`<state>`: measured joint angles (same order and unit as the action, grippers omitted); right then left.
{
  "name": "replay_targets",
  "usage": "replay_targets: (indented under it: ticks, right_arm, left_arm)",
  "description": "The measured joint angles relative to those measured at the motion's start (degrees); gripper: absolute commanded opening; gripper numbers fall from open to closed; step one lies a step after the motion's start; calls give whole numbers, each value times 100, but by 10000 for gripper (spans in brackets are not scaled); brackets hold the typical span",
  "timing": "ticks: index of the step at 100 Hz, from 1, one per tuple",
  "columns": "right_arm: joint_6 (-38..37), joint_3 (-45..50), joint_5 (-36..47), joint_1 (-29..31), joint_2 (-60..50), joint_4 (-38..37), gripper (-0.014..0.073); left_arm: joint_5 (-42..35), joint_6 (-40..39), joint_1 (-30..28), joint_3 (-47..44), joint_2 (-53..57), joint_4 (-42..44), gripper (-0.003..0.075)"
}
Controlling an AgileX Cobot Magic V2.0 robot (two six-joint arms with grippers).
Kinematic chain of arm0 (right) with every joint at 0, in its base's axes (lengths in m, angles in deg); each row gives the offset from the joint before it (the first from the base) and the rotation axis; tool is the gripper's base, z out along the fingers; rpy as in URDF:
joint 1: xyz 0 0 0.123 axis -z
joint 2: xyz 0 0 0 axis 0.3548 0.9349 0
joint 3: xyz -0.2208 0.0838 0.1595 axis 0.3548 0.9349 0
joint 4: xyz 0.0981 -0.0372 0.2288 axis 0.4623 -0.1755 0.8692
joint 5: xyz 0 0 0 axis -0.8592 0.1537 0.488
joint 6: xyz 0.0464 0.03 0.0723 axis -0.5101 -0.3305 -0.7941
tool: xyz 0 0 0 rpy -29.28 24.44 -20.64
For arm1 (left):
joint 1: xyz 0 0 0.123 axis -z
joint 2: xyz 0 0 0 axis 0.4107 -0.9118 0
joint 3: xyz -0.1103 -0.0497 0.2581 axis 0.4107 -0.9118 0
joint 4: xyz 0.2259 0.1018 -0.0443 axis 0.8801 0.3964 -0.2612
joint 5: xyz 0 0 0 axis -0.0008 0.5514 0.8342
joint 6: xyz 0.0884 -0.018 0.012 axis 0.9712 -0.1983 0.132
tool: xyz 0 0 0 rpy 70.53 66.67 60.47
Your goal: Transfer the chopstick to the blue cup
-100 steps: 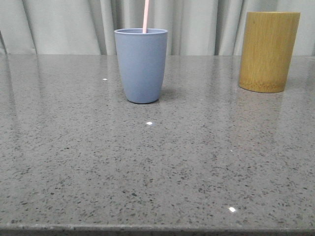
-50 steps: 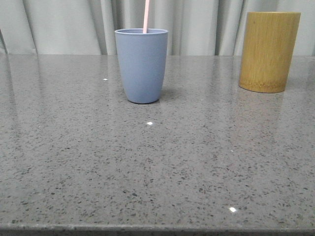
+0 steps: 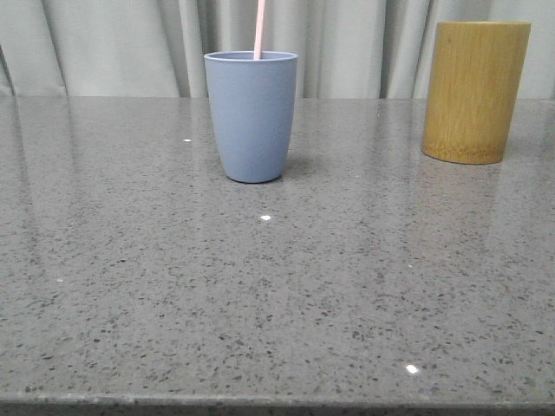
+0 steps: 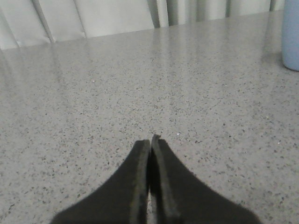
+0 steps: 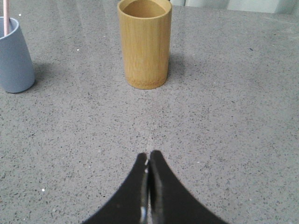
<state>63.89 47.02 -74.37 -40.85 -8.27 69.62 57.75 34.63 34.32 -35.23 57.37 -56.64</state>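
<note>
Pink and thin, the chopstick stands in the blue cup, leaning on the back of the rim and poking up past the top of the front view. Almost nothing has changed since a second ago: the cup and stick look a tiny bit further right, which may just be the camera shifting. Nobody is holding the stick. So I think the job is done, or as good as done.

The blue cup stands upright on the grey speckled bench, with only that one stick showing in it. The bamboo cup stands well apart from it, and its inside looks empty.

The left gripper has its fingers pressed together, holding nothing. The right gripper is the same, its fingers together and empty, low over the bench, facing the bamboo cup.
</note>
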Motion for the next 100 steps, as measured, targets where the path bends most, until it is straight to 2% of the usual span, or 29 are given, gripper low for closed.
replay_targets:
  ticks: [24,100]
  right_arm:
    - [0,0,0,0,0,0,-67]
    - [-4,0,0,0,0,0,-67]
  left_arm:
    - [-706,-11,0,-182,0,0,-19]
    - [-756,-11,0,-182,0,0,-19]
